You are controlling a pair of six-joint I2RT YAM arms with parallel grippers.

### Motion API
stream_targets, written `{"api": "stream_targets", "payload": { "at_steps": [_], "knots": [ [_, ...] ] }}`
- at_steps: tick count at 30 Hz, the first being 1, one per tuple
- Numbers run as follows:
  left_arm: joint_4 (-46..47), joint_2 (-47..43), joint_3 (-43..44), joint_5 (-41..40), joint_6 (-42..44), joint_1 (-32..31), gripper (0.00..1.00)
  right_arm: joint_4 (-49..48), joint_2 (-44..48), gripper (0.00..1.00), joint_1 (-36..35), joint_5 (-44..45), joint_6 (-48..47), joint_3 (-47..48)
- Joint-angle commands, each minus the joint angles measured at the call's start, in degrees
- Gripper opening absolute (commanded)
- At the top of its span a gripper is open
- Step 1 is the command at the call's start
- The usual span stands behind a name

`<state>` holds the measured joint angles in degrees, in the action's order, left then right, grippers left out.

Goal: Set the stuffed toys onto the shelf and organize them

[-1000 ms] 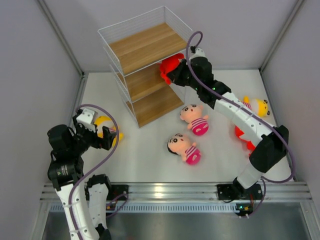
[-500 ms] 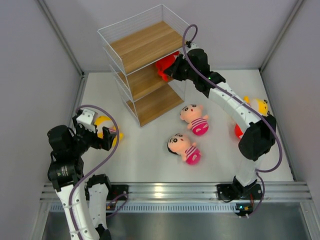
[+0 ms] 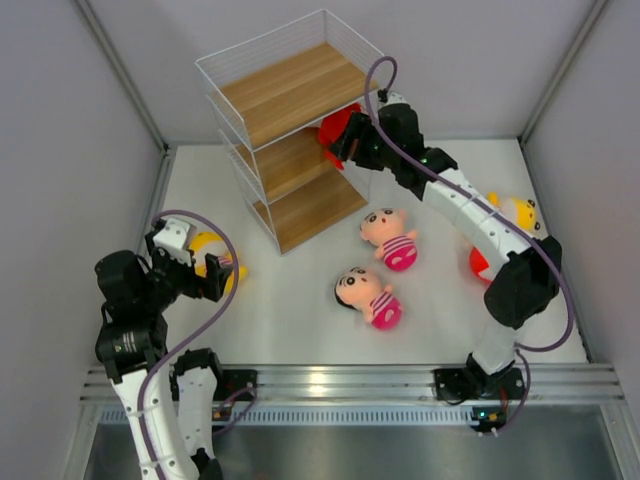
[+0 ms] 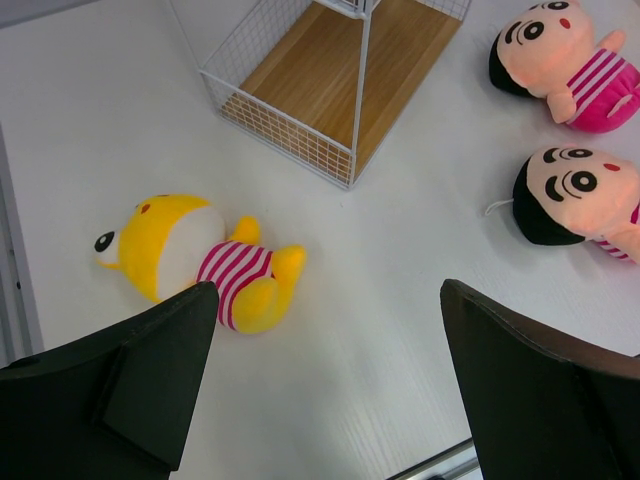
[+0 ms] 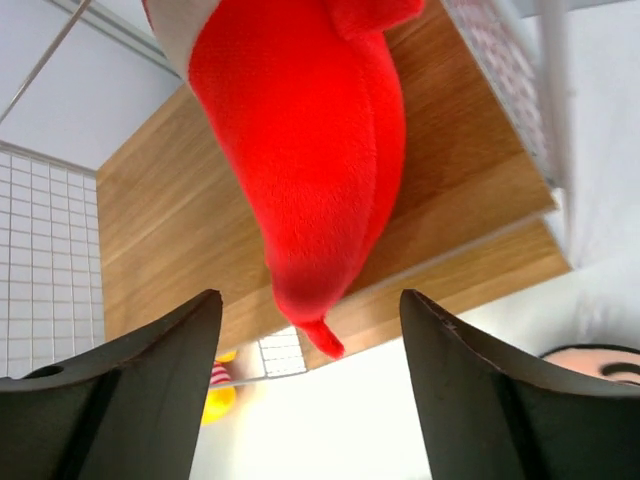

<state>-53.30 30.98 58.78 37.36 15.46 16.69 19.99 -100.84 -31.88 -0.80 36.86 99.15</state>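
Note:
The shelf (image 3: 290,90) stands at the back. A red shark (image 3: 338,122) lies at the right edge of its middle board (image 5: 160,220), tail hanging over the edge. My right gripper (image 3: 340,150) is open, its fingers either side of the shark's (image 5: 300,130) tail without pressing it. Two boy dolls (image 3: 388,238) (image 3: 366,297) lie mid-table. A yellow toy (image 3: 522,212) and a second red shark (image 3: 480,265) lie at the right, partly behind the right arm. Another yellow toy (image 4: 190,255) lies just beyond my open, empty left gripper (image 4: 328,300).
The shelf's bottom board (image 4: 330,80) sits behind a low white wire wall facing the left arm. Grey walls close in the table on three sides. The right arm stretches diagonally over the table's right half.
My right gripper has carried the red shark into the middle tier, opened and let go of it. The left arm has not moved.

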Motion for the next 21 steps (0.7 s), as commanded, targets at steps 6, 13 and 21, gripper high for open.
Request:
{"api": "stream_targets", "payload": {
  "at_steps": [6, 13, 21],
  "knots": [
    [0.39, -0.75, -0.16, -0.36, 0.97, -0.34, 0.99, 9.62, 17.32, 0.95, 0.67, 10.20, -9.87, -3.25],
    [0.48, -1.45, -0.25, -0.27, 1.32, -0.52, 0.99, 23.50, 32.62, 0.99, 20.24, 10.20, -9.89, -23.01],
    [0.39, -1.98, -0.34, -0.62, 1.50, -2.01, 0.99, 27.83, 45.46, 0.99, 62.41, 12.84, -0.32, -51.04]
  ]
}}
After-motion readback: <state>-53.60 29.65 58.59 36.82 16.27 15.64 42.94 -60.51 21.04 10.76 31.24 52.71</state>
